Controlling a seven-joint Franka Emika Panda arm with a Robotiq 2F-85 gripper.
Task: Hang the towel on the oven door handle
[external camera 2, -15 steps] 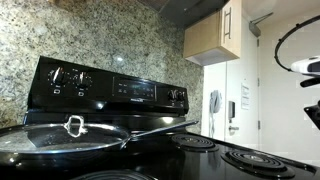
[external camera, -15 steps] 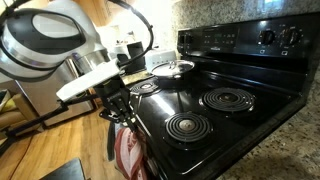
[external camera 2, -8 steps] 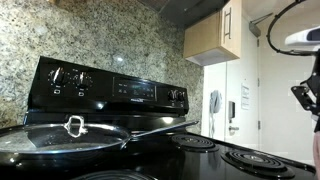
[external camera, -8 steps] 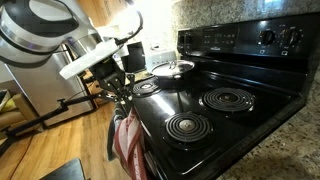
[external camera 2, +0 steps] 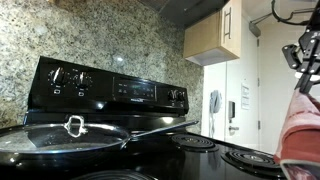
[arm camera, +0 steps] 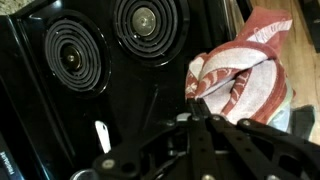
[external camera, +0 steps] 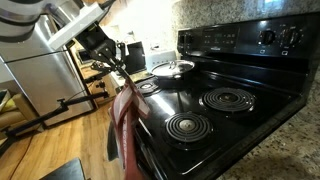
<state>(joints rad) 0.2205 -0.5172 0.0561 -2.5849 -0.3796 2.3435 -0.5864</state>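
Warm, fairly dim room light. In an exterior view the glossy stove top [external camera: 258, 120] carries pale glare and the arm [external camera: 72, 27] smears with motion blur; in an exterior view the white wall [external camera 2: 268, 100] glows brightest. The wrist view is dark, the towel [arm camera: 245, 70] soft-focused.

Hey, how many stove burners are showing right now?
3 burners: one by the control panel, one at the front, and a small one beside the towel. The lidded pan may hide a fourth.

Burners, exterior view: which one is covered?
The one under the lidded pan, beside the control panel; the other three coils sit bare.
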